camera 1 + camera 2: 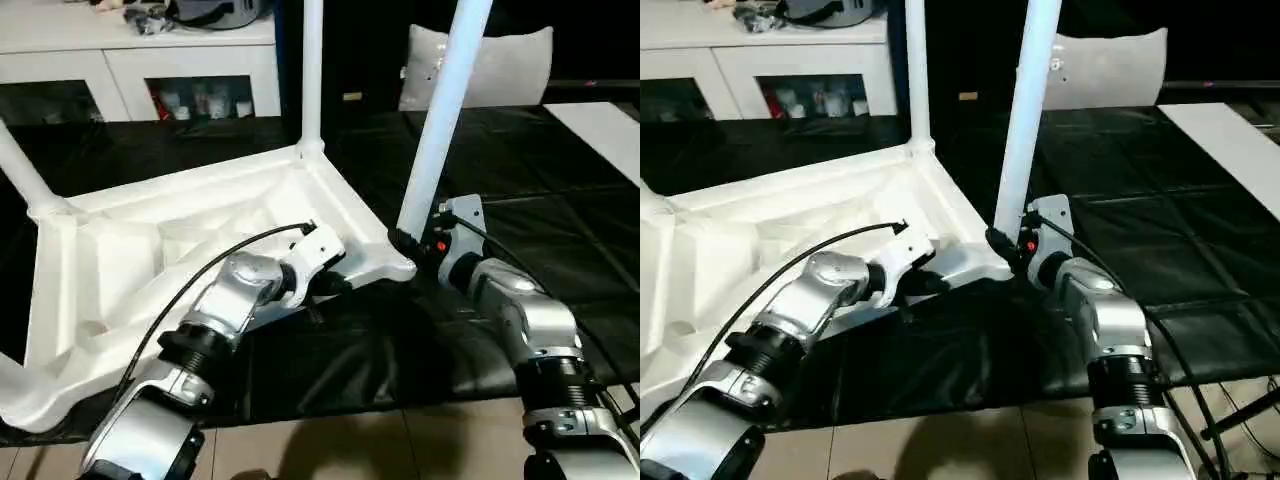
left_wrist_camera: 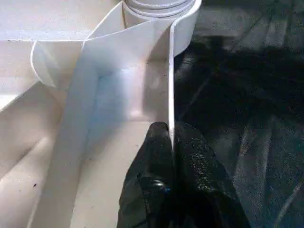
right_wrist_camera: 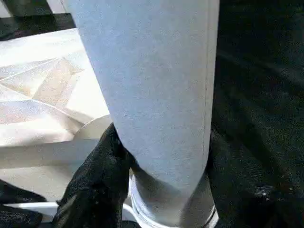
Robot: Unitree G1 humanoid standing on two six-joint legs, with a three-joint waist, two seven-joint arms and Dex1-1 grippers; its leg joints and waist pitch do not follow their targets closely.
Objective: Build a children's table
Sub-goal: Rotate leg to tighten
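Left eye view is giving me the whole job: the children's table top (image 1: 180,260) is lying upside down on the black desk (image 1: 560,230), ribbed underside facing up, turned at an angle on the desk. Starting at 9 o'clock, one leg (image 1: 20,170) is standing in its corner socket, and another (image 1: 15,385) is poking out at 7 o'clock. At 12 o'clock a third leg (image 1: 312,70) is rising upright from the far corner.

Moving toward centre, my left end effector (image 2: 172,142) is pinching the thin side wall of the top, its fingers pressed together on either side of the rim, just beside the near right corner socket (image 2: 159,7). I am judging that it is steadying the top.

At 3 o'clock of that, my right end effector (image 3: 161,156) is wrapping the fourth leg (image 1: 445,110) close to its base, fingers (image 3: 95,180) closed around the tube and touching it. The leg is leaning slightly and sitting in that socket.

So I am working on seating the last leg. The next move, as I am reading it, calls for keeping the top braced while twisting or pushing the tube fully home, watching that it straightens.
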